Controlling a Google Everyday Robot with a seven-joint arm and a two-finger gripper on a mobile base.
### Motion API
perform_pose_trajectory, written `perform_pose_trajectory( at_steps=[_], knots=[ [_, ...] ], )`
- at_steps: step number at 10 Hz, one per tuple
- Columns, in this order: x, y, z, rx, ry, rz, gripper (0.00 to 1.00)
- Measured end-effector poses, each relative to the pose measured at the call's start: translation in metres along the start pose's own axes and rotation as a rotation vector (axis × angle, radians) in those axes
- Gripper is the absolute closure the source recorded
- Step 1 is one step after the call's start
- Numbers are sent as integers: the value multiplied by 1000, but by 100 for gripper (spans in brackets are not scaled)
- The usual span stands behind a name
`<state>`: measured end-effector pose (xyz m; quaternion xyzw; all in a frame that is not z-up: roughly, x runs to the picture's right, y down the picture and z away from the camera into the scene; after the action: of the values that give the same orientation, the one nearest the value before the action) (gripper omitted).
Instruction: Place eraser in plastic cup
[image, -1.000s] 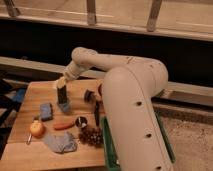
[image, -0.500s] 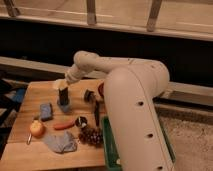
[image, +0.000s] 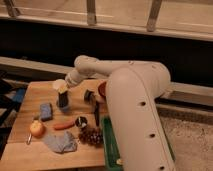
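Wooden table, dark wall behind, railing posts above, speckled floor right

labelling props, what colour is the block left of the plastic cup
Blue, camera view; the gripper is over the cup.

The gripper blurs into the plastic cup — eraser hidden.

Readable text: none on any item.
Gripper: at the top of the plastic cup, no markings legible.
Table: no labels or numbers legible.
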<state>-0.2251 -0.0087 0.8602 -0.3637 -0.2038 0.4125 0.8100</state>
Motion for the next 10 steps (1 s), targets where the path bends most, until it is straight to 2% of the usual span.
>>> perform_pose_trajectory(
  at_steps=[1, 2, 10],
  knots=[
    [3, 2, 1, -3, 4, 5, 29],
    [5, 4, 3, -6, 7, 8, 26],
    [11, 9, 2, -13, 0, 22, 26]
  ],
)
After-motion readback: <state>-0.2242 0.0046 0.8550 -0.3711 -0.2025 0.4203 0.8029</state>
